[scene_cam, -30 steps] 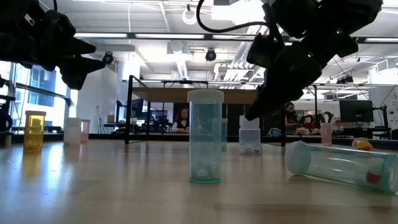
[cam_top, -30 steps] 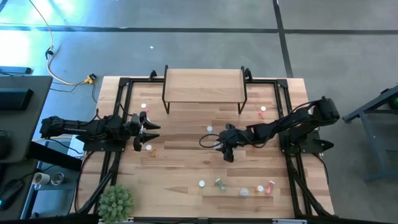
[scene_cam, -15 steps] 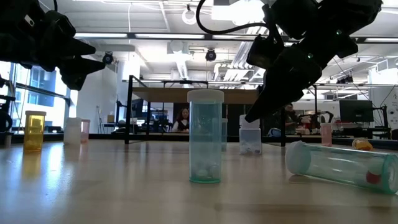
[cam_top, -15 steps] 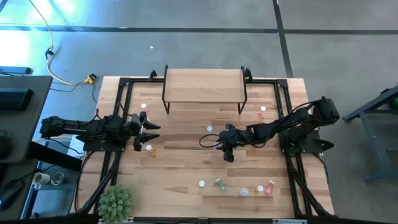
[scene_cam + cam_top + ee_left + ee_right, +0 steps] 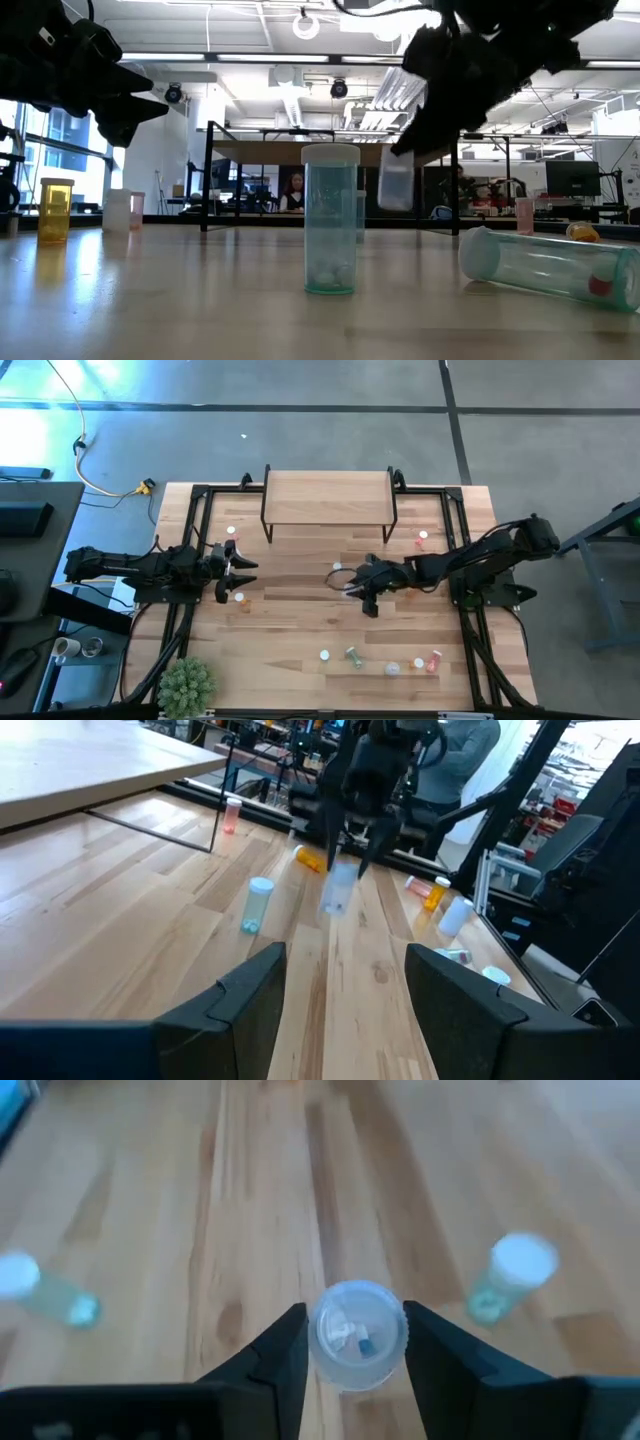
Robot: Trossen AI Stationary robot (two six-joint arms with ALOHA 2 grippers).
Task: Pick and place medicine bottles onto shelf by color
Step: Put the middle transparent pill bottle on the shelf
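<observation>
mid-table, right gripper (image 5: pixel 352 1342) pinches a clear bottle (image 5: pixel 358 1333), lifted; next, carry to shelf (image 5: pixel 329 497). left gripper (image 5: pixel 243 568) spread.

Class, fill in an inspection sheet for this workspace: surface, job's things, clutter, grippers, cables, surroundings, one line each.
Surface: light wooden table, slatted, dry.
Job's things: shelf at the far edge, nothing seen on top; clear bottle lifted off the table; green bottle upright at the near middle; another green bottle lying on its side; orange bottle upright near the left arm.
Clutter: green plant at the near left corner.
Grippers: right gripper shut on the clear bottle above mid-table; left gripper open, hovering at the left side, holding nothing.
Cables: yellow cable on the floor beyond the table.
Surroundings: a person seated far behind.
</observation>
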